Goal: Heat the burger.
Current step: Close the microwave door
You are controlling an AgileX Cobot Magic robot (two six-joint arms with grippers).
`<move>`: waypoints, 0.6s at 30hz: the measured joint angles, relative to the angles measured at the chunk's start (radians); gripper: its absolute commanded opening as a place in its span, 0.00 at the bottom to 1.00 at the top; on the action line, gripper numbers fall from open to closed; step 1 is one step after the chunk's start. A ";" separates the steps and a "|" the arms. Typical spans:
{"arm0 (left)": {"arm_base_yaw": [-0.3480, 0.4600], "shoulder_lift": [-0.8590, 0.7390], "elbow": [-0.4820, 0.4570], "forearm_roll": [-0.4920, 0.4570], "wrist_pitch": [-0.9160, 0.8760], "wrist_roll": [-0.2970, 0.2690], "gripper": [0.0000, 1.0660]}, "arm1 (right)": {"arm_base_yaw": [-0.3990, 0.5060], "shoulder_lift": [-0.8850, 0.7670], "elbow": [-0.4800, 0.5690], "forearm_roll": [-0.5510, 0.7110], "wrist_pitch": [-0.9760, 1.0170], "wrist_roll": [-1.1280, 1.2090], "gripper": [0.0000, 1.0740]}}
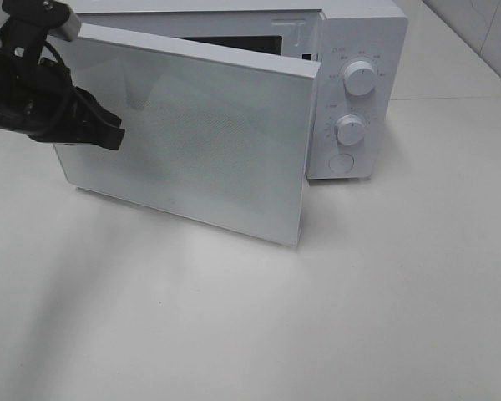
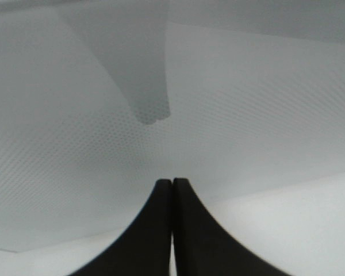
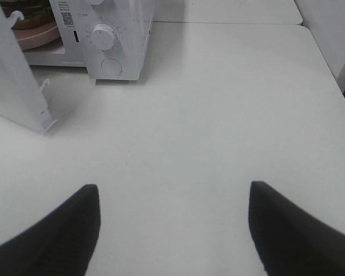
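Standing door, high view: the microwave [image 1: 363, 42] door [image 1: 192, 142] is hanging part-open, with the left gripper [image 1: 111, 139] reaching in at its outer face.
Left wrist view: the black fingers [image 2: 158, 230] are pressing together on nothing, close to the glass.
Right wrist view: the right gripper [image 3: 172, 185] is hovering over the table [image 3: 218, 115], spread wide and empty.
Burger [image 3: 31, 11]: sitting inside the microwave on a pink plate [image 3: 43, 35], mostly hidden.

Microwave [image 1: 363, 38]: white body; white dials [image 1: 361, 81] ringed by fine grey tick marks. Door [image 1: 192, 142]: pale grey-white with a fine dotted mesh. Table [image 1: 342, 317]: plain off-white. Left gripper [image 2: 172, 183], right gripper [image 3: 173, 192]: black. Upper left of right wrist view: pink plate [image 3: 40, 39]; burger [image 3: 34, 23] brown and green.
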 measured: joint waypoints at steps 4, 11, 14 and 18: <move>-0.030 0.035 -0.031 0.000 -0.017 0.000 0.00 | 0.000 0.000 0.000 0.000 0.000 0.000 0.64; -0.107 0.135 -0.140 0.000 -0.079 0.000 0.00 | 0.000 0.000 0.000 0.000 0.000 0.000 0.64; -0.121 0.160 -0.173 0.000 -0.082 0.000 0.00 | 0.000 0.000 0.000 0.000 0.000 0.000 0.64; -0.147 0.212 -0.243 -0.001 -0.086 0.000 0.00 | 0.000 0.000 0.000 0.000 0.000 0.000 0.64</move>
